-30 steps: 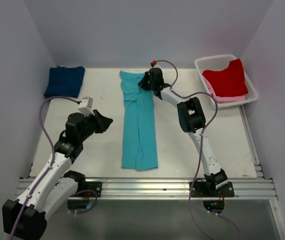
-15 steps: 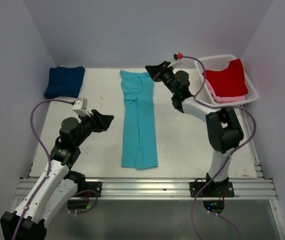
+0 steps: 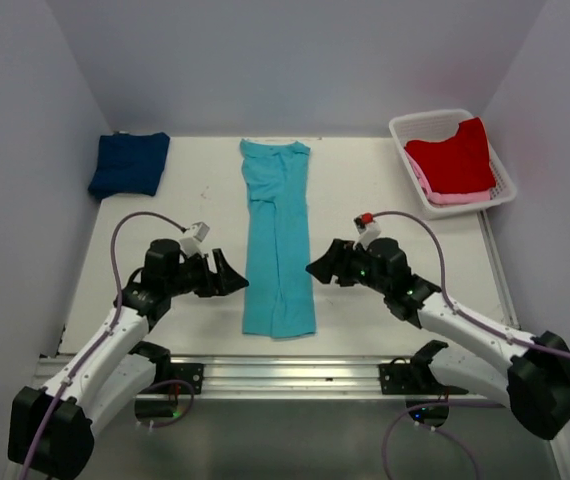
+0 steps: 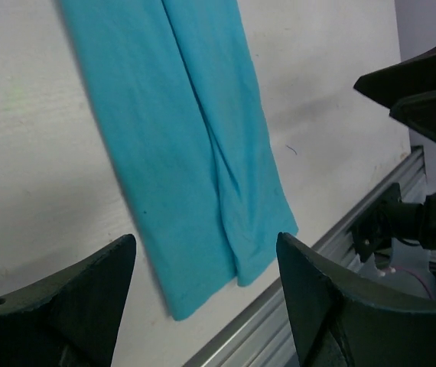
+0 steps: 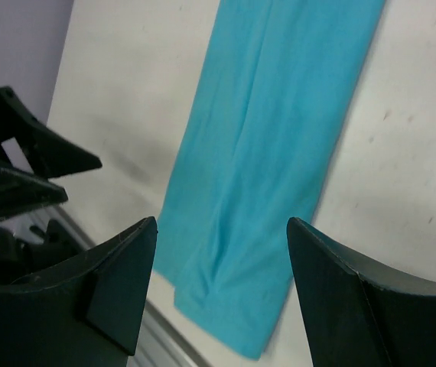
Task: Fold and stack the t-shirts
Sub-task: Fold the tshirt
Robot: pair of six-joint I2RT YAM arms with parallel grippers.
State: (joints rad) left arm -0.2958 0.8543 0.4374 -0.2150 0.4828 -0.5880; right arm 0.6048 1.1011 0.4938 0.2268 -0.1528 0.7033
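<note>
A: Left end effector (image 3: 233, 276), state?
B: Fingers were spread wide, nothing between them. It sat low over the bench (image 3: 365, 200), just left of the turquoise t-shirt (image 3: 278, 240), tips pointed at the shirt's lower part. No contact with the cloth that the top view showed.
A: Right end effector (image 3: 317, 268)?
B: Same deal, mirrored. Fingers were apart and empty, just right of the shirt's lower part, tips facing the left one across the cloth. Each wrist view caught the other arm's fingers past the shirt.
A: Where was the turquoise t-shirt?
B: Flat in the middle of the bench, folded into a long narrow strip running near to far. Its near hem was close to the metal rail (image 3: 295, 372) and its far end reached the bench's back edge. A lengthwise crease ran down the strip, with some wrinkling by the near hem.
A: Other shirts?
B: The navy t-shirt (image 3: 130, 163) was folded in the far left corner of the bench, well apart from both arms. The red t-shirt (image 3: 453, 155) lay on top in the white basket (image 3: 402, 128) at the far right, with a pink t-shirt (image 3: 443, 197) peeking out under it. The basket sat skewed to the bench edges.
</note>
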